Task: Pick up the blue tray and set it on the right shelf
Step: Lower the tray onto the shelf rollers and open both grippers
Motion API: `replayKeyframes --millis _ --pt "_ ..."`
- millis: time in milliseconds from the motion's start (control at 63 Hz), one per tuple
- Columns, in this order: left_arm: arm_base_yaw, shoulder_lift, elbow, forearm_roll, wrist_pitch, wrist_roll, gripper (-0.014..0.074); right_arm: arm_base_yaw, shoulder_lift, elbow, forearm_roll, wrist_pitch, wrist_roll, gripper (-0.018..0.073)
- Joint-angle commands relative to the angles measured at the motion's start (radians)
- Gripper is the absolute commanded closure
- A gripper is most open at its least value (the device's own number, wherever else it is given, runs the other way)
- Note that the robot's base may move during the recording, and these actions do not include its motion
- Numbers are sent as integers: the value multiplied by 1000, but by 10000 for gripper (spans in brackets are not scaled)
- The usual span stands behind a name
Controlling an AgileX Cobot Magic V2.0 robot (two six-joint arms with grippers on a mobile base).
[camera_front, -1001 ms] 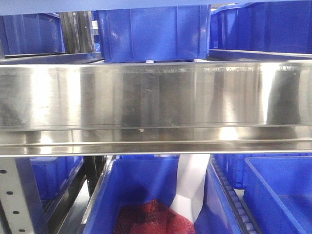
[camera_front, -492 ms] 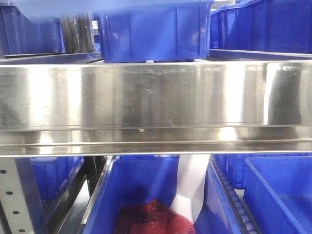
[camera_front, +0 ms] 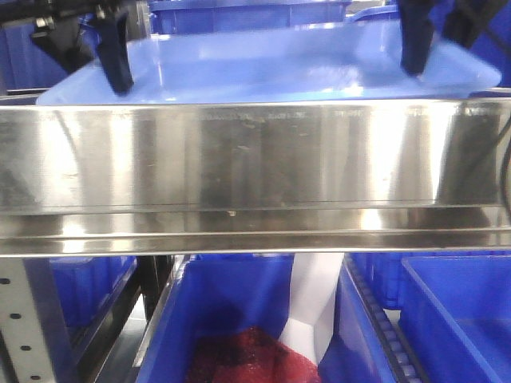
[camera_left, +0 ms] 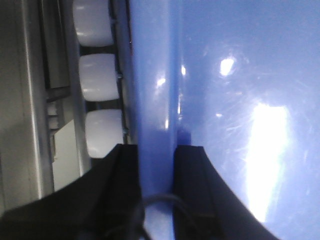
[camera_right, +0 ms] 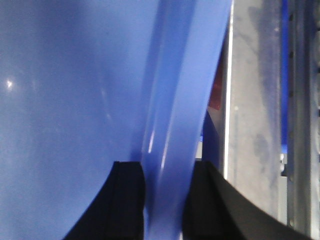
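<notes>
Steel shelf (camera_front: 255, 159) fronting blue tray (camera_front: 279, 64), left hand (camera_left: 157, 155), right hand (camera_right: 165, 172) pinching its rims, bins (camera_front: 247, 16) behind

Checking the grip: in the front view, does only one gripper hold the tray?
No, the left gripper and right gripper each clamp the blue tray at its rim.

One blue tray (camera_front: 271, 68), and two black grippers: the left gripper (camera_left: 156, 165) and the right gripper (camera_right: 165, 180). One steel shelf (camera_front: 255, 159), with one perforated upright (camera_front: 24, 319) showing. Under its lip I count at least three deep blue bins (camera_front: 223, 307), one white sheet (camera_front: 315, 295) and one red mesh bundle (camera_front: 247, 359). The left wrist view shows three white rollers (camera_left: 97, 77) in a row.
</notes>
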Motion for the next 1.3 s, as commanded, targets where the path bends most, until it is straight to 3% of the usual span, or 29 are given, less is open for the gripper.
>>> replayKeyframes --millis 0,48,159,238,572,731,890,1001,1207,1287 --pt "-9 -47 -35 -25 -54 15 435 7 -44 -38 8 -63 -36 448" --pt "-9 -47 -35 -25 -59 15 350 7 -44 -38 8 -65 -36 389" --pt "-9 -47 -35 -23 -63 15 155 7 -44 -38 8 -57 -36 107" --pt "-9 -47 -35 -14 -59 15 80 7 -44 -38 8 -55 -36 -94" --pt "-11 -103 -37 60 -6 26 69 7 -95 -38 23 -70 -33 -60" --pt "-27 -222 -27 71 -29 28 95 10 -200 -25 29 -106 -33 74" --pt "-91 -403 82 101 -130 28 258 12 -364 65 28 -164 -34 363" --pt "-134 -522 209 102 -225 28 394 12 -485 159 28 -214 -47 506" --pt "-200 -783 502 102 -438 30 647 12 -737 423 28 -359 -116 502" --pt "-215 -888 610 103 -500 33 642 12 -836 529 28 -416 -147 502"
